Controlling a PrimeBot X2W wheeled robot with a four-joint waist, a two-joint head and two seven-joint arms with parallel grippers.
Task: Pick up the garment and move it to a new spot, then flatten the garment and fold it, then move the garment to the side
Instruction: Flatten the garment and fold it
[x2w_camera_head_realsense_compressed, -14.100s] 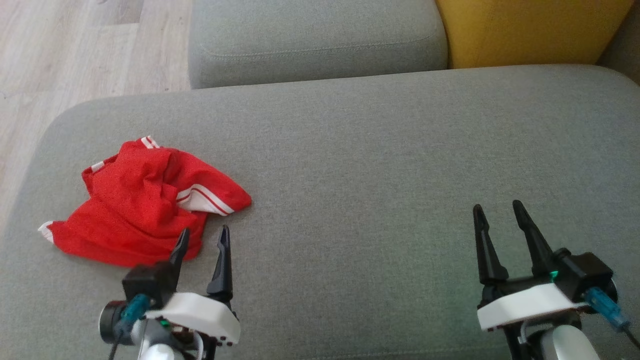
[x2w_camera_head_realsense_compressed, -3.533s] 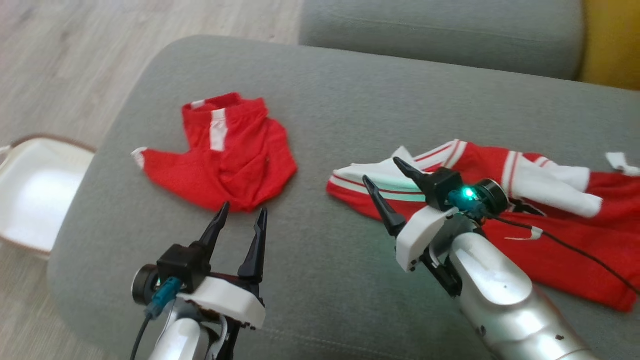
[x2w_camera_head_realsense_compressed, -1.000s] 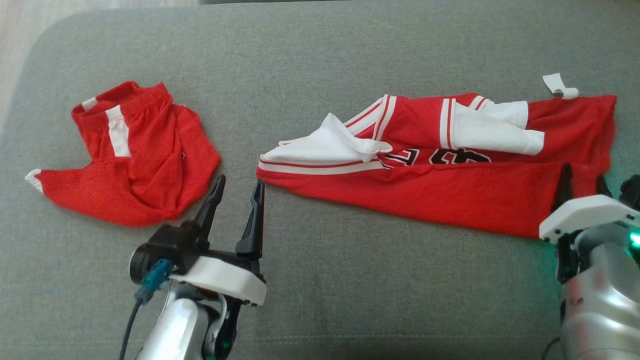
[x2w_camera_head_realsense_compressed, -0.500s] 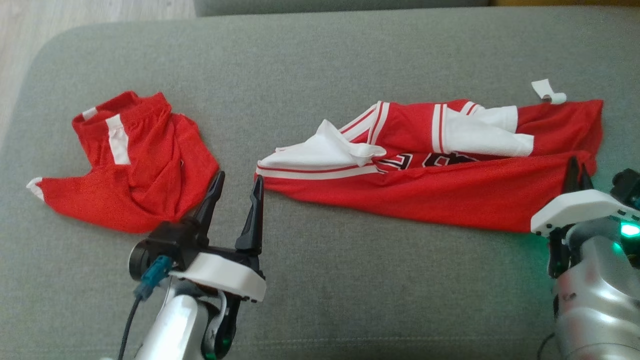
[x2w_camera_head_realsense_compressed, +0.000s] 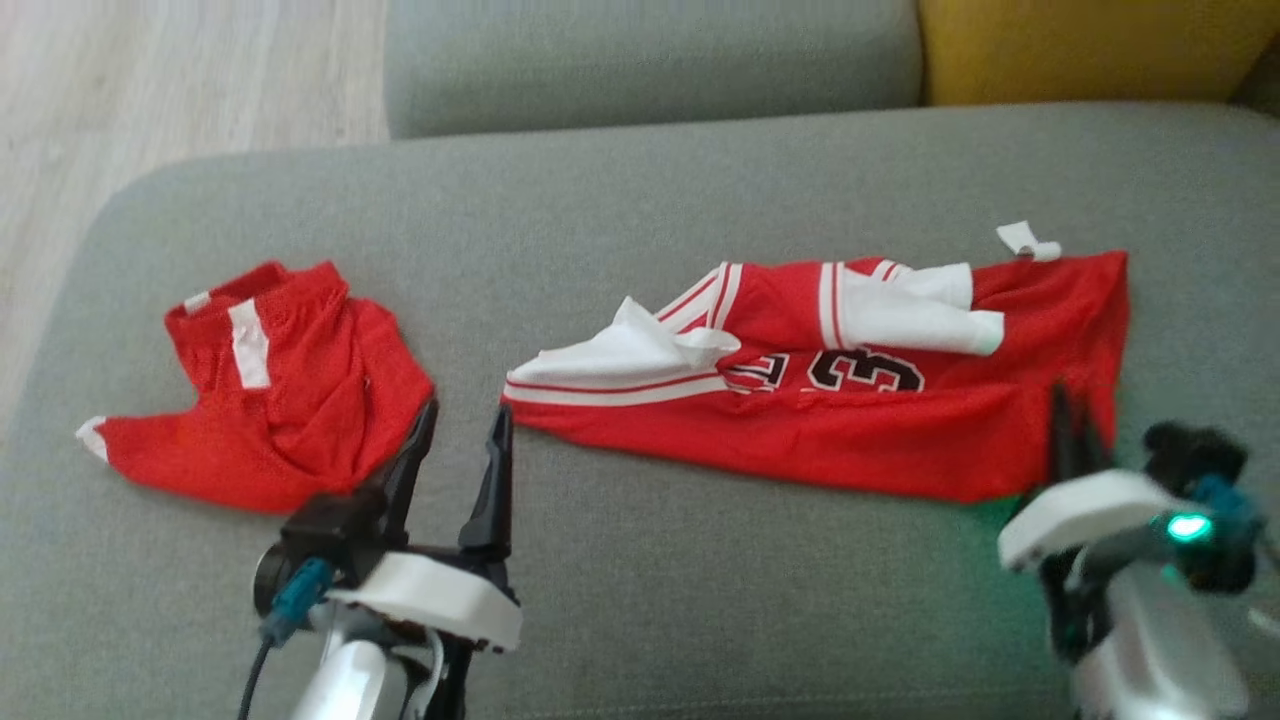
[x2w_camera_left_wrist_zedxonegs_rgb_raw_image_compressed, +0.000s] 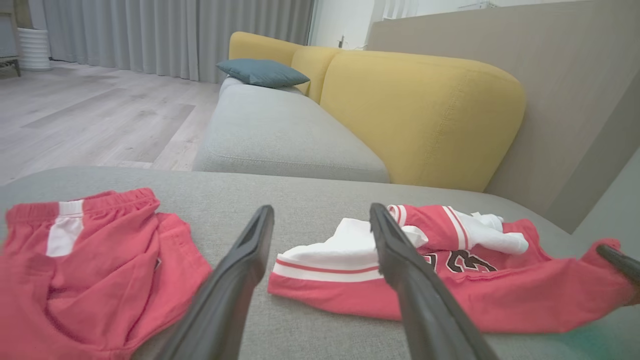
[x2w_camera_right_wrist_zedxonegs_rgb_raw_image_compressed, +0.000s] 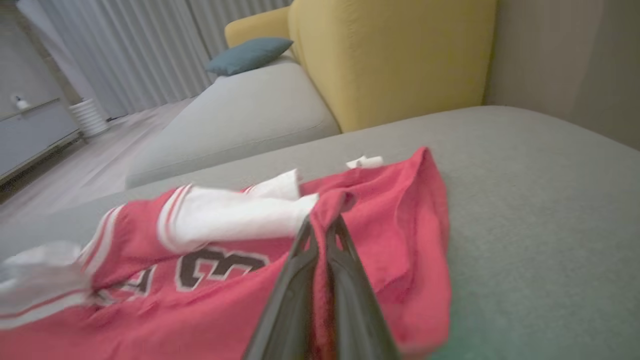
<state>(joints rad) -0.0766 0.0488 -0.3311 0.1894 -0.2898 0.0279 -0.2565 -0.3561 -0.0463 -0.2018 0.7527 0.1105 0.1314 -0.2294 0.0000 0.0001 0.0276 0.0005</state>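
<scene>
Red jersey (x2w_camera_head_realsense_compressed: 850, 420) stretched left to right across the right half of the grey sofa seat (x2w_camera_head_realsense_compressed: 640, 190), its near right corner pinched between the closed fingers of the right gripper (x2w_camera_head_realsense_compressed: 1072, 425), with a fold of red cloth bunched up at the tips in the right wrist view. Left gripper (x2w_camera_head_realsense_compressed: 458, 435) spread wide, holding nothing, just near of the gap between the jersey's left end and the crumpled red shorts (x2w_camera_head_realsense_compressed: 280, 400) further left. Small white tag (x2w_camera_head_realsense_compressed: 1028, 240) at the jersey's far right corner; yellow backrest (x2w_camera_head_realsense_compressed: 1080, 45) and wooden floor (x2w_camera_head_realsense_compressed: 150, 90) beyond. Against a second ago: right fingers then apart over that same corner, now shut on it; more of the black number (x2w_camera_head_realsense_compressed: 865, 370) uncovered
</scene>
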